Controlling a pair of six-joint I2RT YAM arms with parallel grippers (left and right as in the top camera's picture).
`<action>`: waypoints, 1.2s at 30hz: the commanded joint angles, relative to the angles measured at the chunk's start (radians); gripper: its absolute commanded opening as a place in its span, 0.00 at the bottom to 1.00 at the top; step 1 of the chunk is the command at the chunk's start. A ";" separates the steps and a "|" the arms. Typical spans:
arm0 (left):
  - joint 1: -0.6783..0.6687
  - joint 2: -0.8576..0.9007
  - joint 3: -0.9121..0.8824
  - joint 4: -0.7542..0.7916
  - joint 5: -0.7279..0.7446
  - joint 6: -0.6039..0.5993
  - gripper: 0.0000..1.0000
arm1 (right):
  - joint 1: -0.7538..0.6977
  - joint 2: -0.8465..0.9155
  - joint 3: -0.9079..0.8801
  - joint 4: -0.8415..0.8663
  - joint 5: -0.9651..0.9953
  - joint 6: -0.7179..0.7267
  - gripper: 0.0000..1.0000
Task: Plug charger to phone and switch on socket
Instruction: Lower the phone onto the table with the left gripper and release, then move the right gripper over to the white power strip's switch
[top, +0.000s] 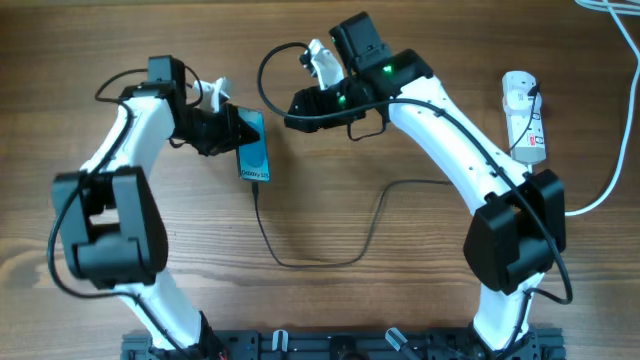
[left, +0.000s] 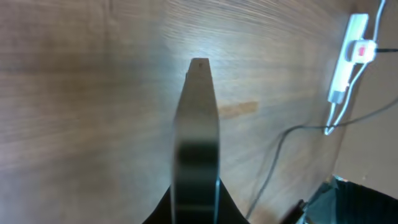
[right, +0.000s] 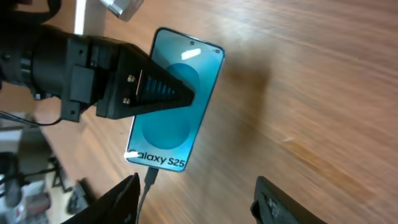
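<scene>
The phone (top: 254, 150) with its light blue "Galaxy S25" screen (right: 174, 106) sits left of centre. My left gripper (top: 232, 132) is shut on it, one finger across the screen; the left wrist view shows the phone edge-on (left: 196, 143) between the fingers. The charger cable (top: 330, 240) runs from the phone's bottom edge across the table, and its plug tip (right: 151, 177) sits in the phone's port. My right gripper (top: 298, 108) is open and empty, just right of the phone, fingers (right: 196, 202) spread well above the plug. The white socket (top: 523, 115) lies at the far right.
The socket's thick white cord (top: 610, 150) curves off the right side. The socket also shows in the left wrist view (left: 348, 53) with the cable leaving it. A dark rail (top: 340, 345) runs along the table's front edge.
</scene>
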 joint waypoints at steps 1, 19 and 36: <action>-0.002 0.068 -0.004 0.068 -0.010 0.017 0.04 | -0.003 -0.007 0.006 -0.001 0.066 -0.014 0.62; 0.042 -0.140 0.082 -0.050 -0.231 -0.024 1.00 | -0.010 -0.106 0.018 -0.026 0.128 -0.039 0.66; 0.122 -0.866 0.114 -0.080 -0.237 -0.039 1.00 | -0.657 -0.513 0.018 -0.284 0.343 0.017 0.04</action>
